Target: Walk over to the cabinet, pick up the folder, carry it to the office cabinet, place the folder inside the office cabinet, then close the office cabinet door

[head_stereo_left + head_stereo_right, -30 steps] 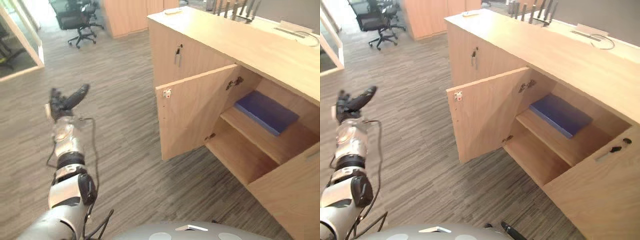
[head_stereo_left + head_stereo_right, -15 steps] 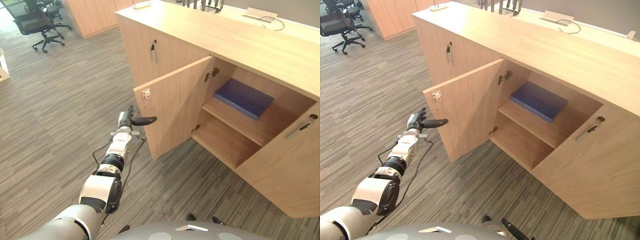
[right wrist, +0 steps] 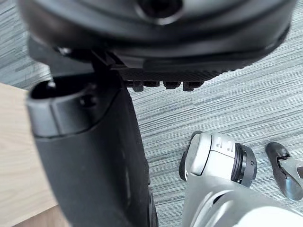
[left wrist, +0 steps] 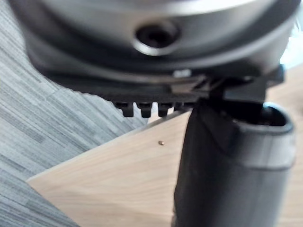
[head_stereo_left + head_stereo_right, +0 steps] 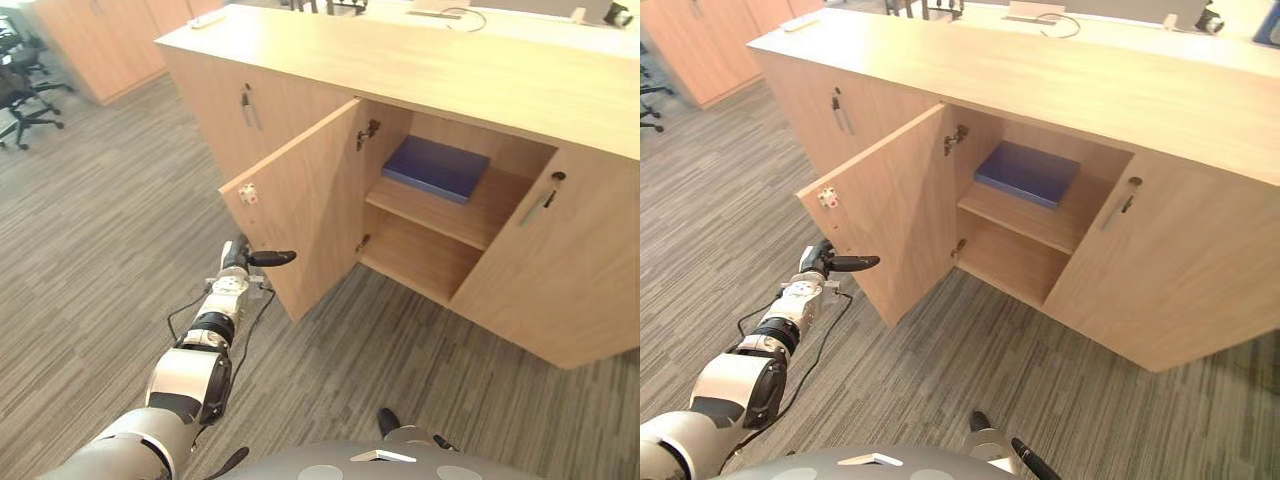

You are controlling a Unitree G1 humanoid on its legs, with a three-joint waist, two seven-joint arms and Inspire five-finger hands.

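Note:
A blue folder [image 5: 436,167] lies flat on the upper shelf inside the wooden office cabinet [image 5: 450,70]. The cabinet's left door [image 5: 300,220] stands wide open, and its right door [image 5: 560,270] is shut. My left hand [image 5: 240,258] reaches out low beside the open door's outer face. It is open and holds nothing, with its thumb pointing at the door's edge. In the left wrist view the door's wood [image 4: 118,179] lies just past the thumb [image 4: 227,161]. My right hand [image 3: 94,156] hangs over the carpet, open and holding nothing.
Another shut cabinet door with a handle [image 5: 246,105] is left of the open one. An office chair [image 5: 15,95] and more wooden cabinets [image 5: 90,40] stand far back left. A cable [image 5: 460,15] lies on the cabinet top. Grey carpet surrounds the cabinet.
The camera has swung round, so the cabinet now faces me more squarely. My left hand came in from out on the left to beside the open door. The folder stays on its shelf.

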